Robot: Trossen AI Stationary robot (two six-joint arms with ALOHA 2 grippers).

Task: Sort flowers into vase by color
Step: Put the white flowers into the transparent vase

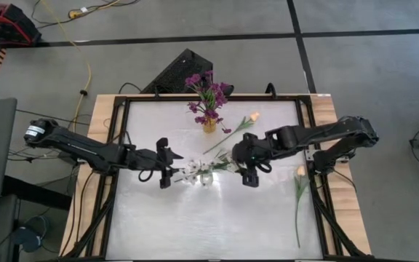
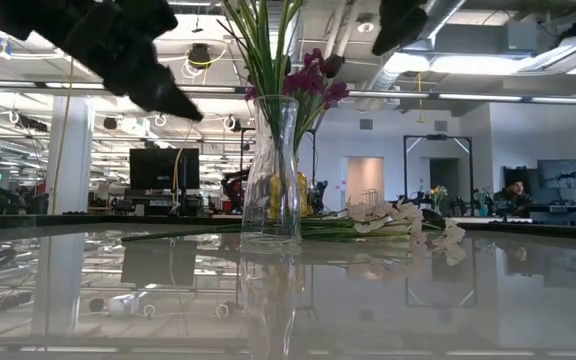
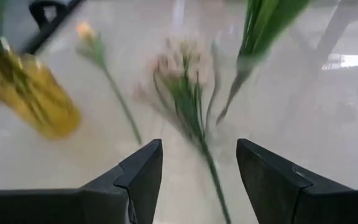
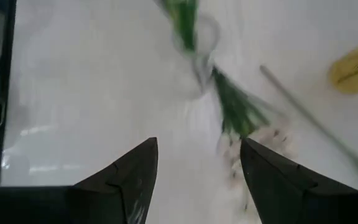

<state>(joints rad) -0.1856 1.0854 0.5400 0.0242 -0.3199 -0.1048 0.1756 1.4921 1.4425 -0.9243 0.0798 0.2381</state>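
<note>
A clear glass vase [image 2: 271,185] stands mid-table with green stems [image 2: 264,50] rising from it. Beside it a spray of white flowers [image 2: 400,216] lies flat on the table; it also shows in the high view [image 1: 222,165] and in the left wrist view [image 3: 180,74]. Farther back a yellow vase [image 1: 209,125] holds purple flowers [image 1: 208,91]. One peach tulip [image 1: 253,116] lies near that vase and another peach tulip [image 1: 301,172] lies at the right. My left gripper [image 1: 169,166] hovers open left of the clear vase. My right gripper [image 1: 249,173] hovers open to its right, raised above the table.
The white tabletop [image 1: 195,225] has bare room along its near half. A black frame [image 1: 318,189] borders it. A dark keyboard-like item [image 1: 177,71] lies beyond the far edge. Desks and screens fill the room behind the table.
</note>
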